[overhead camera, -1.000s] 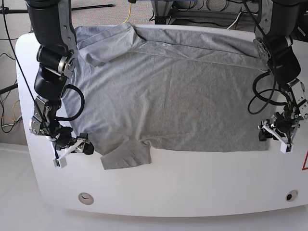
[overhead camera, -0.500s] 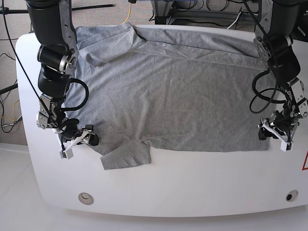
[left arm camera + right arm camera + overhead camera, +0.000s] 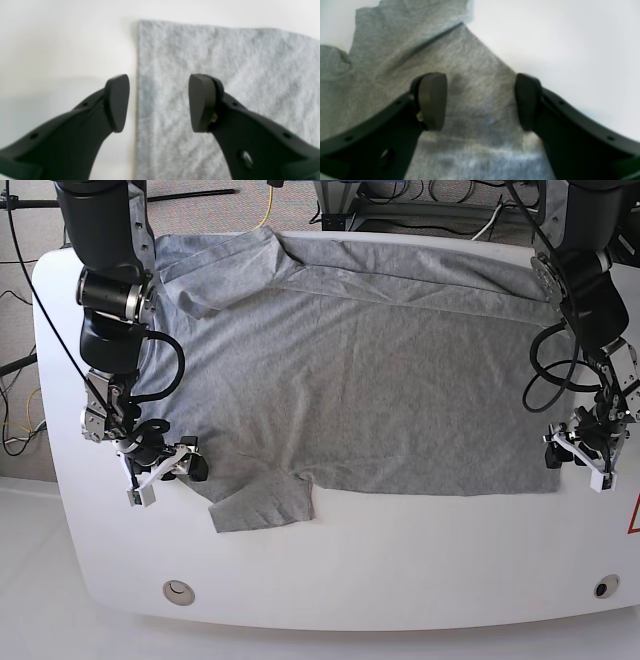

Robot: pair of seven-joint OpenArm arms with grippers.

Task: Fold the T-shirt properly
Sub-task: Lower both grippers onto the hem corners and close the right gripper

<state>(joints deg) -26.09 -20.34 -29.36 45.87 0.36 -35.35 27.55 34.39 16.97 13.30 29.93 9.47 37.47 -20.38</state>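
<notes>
The grey T-shirt (image 3: 350, 380) lies spread flat on the white table (image 3: 400, 570), its lower sleeve (image 3: 262, 505) pointing at the front edge. My right gripper (image 3: 168, 475) stands open at the shirt's left edge beside that sleeve. In the right wrist view its fingers (image 3: 432, 100) straddle grey cloth (image 3: 395, 62), and the right gripper (image 3: 480, 100) holds nothing. My left gripper (image 3: 576, 464) is open at the shirt's front right corner. In the left wrist view the left gripper (image 3: 158, 102) straddles the straight edge of the shirt (image 3: 225, 62), one finger (image 3: 117, 102) over bare table.
Two round holes (image 3: 178, 590) (image 3: 600, 587) sit near the table's front edge. A red marking (image 3: 634, 518) shows at the right rim. Cables (image 3: 265, 205) lie on the floor behind the table.
My right gripper has moved rightwards in the base view, in to the shirt's edge by the sleeve. My left gripper has shifted slightly right. Both stay open.
</notes>
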